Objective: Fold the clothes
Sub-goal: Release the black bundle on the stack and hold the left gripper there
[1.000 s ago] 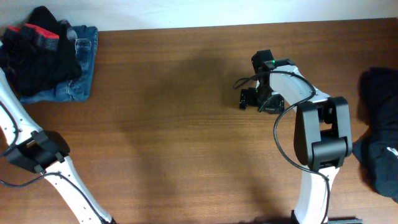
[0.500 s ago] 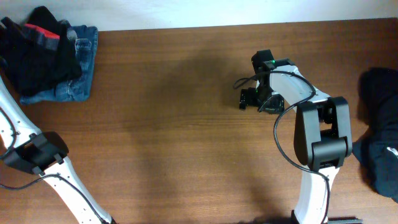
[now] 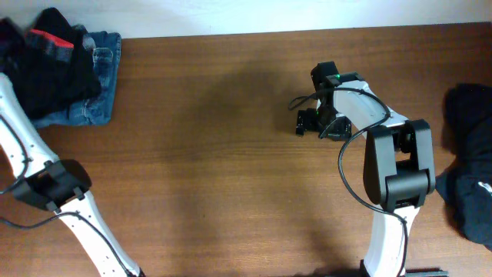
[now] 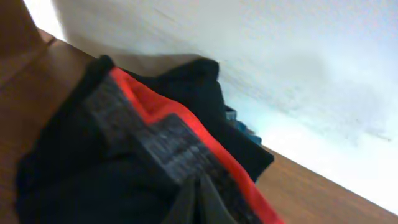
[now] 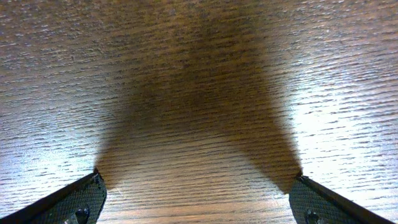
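Observation:
The clothes lie in a pile at the table's far left corner: a black garment with red trim [image 3: 58, 65] on top of blue denim jeans [image 3: 96, 108]. My left gripper [image 3: 11, 31] is at the pile's left edge. Its jaws are pressed together above the pile, and the left wrist view shows the grey waistband of the black garment [image 4: 124, 155], beside the red trim [image 4: 186, 118]. My right gripper [image 3: 307, 123] rests low over bare wood mid-table. It is open, with nothing between its fingers [image 5: 84, 196].
More dark clothes [image 3: 469, 154] are heaped at the table's right edge. A white wall [image 4: 298, 68] runs right behind the left pile. The right arm's base [image 3: 348, 275] stands at the front right.
My left gripper has shut above the black garment's waistband. The left end of the pile has shifted, and the left arm's elbow has moved slightly. The right arm has not moved.

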You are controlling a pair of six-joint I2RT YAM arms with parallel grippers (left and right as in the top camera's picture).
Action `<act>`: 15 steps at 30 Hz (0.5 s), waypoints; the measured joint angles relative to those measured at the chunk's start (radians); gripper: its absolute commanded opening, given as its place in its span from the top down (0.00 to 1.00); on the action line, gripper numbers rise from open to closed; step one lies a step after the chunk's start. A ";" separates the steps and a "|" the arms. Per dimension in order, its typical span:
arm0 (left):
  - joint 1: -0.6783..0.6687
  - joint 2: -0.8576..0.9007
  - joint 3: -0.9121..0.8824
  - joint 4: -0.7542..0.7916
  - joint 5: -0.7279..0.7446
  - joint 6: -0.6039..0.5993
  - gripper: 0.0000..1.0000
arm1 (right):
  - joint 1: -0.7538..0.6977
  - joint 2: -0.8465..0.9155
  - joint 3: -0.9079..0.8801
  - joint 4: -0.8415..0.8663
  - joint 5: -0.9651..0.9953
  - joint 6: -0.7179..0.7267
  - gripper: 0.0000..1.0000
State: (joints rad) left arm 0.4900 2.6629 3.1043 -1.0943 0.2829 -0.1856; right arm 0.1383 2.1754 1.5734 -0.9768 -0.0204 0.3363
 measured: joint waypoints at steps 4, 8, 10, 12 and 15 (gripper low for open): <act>-0.024 0.006 -0.020 0.002 -0.003 0.001 0.99 | 0.000 0.000 0.000 0.000 0.000 0.000 0.02; -0.037 0.043 -0.023 0.013 -0.003 0.001 0.99 | 0.000 0.000 0.000 0.000 0.000 0.000 0.01; -0.043 0.066 -0.024 0.019 -0.004 0.001 0.99 | 0.000 0.000 0.000 0.000 0.000 0.000 0.01; -0.049 0.097 -0.025 0.027 -0.006 0.001 0.99 | 0.000 0.000 0.000 -0.003 -0.001 0.001 0.01; -0.061 0.142 -0.029 0.061 -0.009 0.001 0.99 | 0.000 0.000 0.000 -0.005 -0.003 0.000 0.01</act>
State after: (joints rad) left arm 0.4286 2.8048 3.0749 -1.0336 0.2737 -0.1844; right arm 0.1383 2.1754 1.5734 -0.9817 -0.0238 0.3363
